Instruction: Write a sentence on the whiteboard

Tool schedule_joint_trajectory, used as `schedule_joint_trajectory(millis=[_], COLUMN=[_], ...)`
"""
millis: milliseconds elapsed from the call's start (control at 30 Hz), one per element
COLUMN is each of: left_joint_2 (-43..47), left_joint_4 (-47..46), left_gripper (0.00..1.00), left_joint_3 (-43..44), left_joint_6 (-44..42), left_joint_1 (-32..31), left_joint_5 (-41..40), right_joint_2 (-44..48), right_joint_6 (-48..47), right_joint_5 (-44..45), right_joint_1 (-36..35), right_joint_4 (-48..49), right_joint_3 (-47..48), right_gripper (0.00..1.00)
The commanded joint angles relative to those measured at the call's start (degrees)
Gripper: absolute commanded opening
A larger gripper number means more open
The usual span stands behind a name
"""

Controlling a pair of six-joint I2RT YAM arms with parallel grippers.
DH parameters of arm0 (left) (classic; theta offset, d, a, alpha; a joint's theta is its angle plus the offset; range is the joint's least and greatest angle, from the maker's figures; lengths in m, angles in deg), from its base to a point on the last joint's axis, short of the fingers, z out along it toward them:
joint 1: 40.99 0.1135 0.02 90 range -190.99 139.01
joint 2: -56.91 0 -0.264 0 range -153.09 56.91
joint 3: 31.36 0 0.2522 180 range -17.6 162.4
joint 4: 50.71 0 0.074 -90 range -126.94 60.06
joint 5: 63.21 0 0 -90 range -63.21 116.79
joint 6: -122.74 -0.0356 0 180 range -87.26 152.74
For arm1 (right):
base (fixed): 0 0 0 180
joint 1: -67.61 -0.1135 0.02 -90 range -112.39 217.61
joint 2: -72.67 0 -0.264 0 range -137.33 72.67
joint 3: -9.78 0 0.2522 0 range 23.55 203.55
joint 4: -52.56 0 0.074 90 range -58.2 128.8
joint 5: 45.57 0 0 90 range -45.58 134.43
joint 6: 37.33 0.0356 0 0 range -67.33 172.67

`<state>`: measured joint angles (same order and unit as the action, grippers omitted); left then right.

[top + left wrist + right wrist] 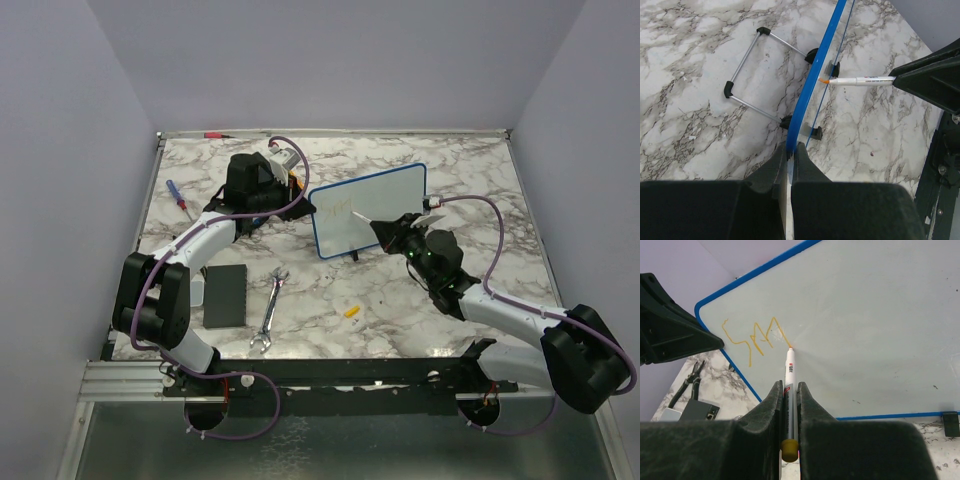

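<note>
The whiteboard [368,210] with its blue frame stands upright on black feet in mid-table. My left gripper [791,148] is shut on its left blue edge [812,85]. My right gripper [788,390] is shut on a white marker [789,371] with a yellow end. The marker's orange tip touches the board's face [865,325]. Yellow handwritten strokes of the sentence [752,337] run across the upper left of the board, ending at the tip. In the top view the right gripper [392,233] is at the board's front and the left gripper [302,207] at its left edge.
A wrench [269,310], a black pad [226,295] and a small yellow cap [351,310] lie in front. A blue-handled screwdriver [177,194] lies at the left. The board's wire stand [757,75] rests behind it. Pliers [687,382] show beyond the board.
</note>
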<state>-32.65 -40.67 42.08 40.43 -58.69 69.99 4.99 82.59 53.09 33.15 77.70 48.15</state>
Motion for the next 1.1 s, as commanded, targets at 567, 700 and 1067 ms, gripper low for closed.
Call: schedule_joint_trajectory(millis=[567,700,1067], left_joint_2=[2.3,2.3,2.4], left_joint_4=[0.5,0.5,0.5], left_gripper=[0.00,0.00,0.00], left_joint_3=[-0.6,-0.6,-0.6], left_joint_6=[-0.2,-0.2,-0.3], left_joint_1=[-0.3,-0.3,-0.3], left_joint_5=[-2.5,-2.5,-2.3], right_joint_2=[8.8,7.1,4.0], right_joint_6=[-2.1,-2.5,-2.9], right_joint_5=[3.4,2.8,2.2], right_joint_1=[0.0,0.0,0.0], right_joint_4=[-8.0,-6.9,-4.1], right_joint_3=[2.3,3.2,4.7], right_gripper=[0.01,0.01,0.01])
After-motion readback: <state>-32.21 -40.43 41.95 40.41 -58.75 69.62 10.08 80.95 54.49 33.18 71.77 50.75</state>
